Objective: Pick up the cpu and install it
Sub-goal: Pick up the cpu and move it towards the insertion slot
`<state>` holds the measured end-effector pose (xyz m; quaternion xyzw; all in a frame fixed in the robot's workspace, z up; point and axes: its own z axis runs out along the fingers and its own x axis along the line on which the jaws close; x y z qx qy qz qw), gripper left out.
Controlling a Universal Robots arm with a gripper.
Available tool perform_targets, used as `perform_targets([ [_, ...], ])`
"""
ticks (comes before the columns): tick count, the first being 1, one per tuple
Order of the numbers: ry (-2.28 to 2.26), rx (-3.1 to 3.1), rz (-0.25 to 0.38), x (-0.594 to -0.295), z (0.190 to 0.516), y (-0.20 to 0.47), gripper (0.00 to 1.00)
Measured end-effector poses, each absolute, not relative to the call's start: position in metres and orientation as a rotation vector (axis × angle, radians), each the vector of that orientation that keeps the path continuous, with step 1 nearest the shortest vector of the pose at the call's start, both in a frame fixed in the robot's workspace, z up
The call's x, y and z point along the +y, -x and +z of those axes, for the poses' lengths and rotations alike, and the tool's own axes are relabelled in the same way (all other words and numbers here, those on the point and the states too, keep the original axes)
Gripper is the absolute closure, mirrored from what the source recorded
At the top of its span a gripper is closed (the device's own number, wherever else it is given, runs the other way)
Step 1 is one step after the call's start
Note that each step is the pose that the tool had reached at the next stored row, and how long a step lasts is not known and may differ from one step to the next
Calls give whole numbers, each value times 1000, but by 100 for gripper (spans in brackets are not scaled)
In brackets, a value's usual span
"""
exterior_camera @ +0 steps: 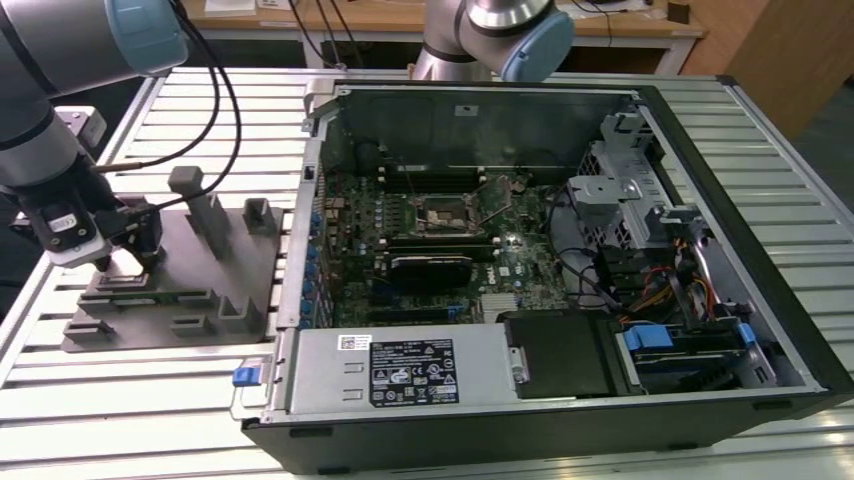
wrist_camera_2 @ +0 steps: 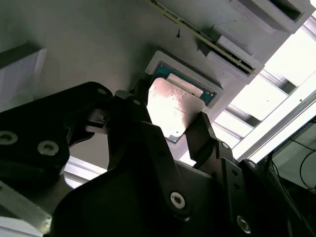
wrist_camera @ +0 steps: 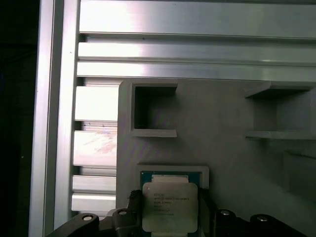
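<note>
- While the tool (exterior_camera: 118, 262) stands low over the grey tray (exterior_camera: 147, 322) at the exterior view's left, its two dark fingers (wrist_camera: 204, 210) sit against two opposite edges of the cpu (wrist_camera: 170, 207), and it is still closing on the chip.
- The cpu is at the shallow square pocket (wrist_camera: 173, 171) near one edge of the tray. In both wrist views it covers most of that pocket, and a strip of its own teal circuit board shows along one side.
- I cannot tell whether the chip is resting in the pocket or is just clear of it.
- The chip is square, so it has no long axis. It lies flat, with its pale silver top plate facing up toward the arm's cameras.
- In the first wrist view its edges run parallel to the pocket's walls, and the lines of print on the plate run from one finger toward the other.
- The tray lies on the slatted aluminium surface (exterior_camera: 147, 405), just beside the open computer case (exterior_camera: 697, 135).
- Inside the case, the black-framed socket (exterior_camera: 441, 213) sits on the motherboard (exterior_camera: 400, 190), well apart from the tool.
- The arm (exterior_camera: 40, 110) comes down to the tray from the exterior view's upper left, with cables trailing off it.
</note>
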<state>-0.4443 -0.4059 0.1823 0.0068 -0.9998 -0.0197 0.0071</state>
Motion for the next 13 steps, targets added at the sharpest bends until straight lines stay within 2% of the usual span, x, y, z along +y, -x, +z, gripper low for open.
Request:
perform_targets([
  [13,-20,-3127,-52,-406,183,443,45],
])
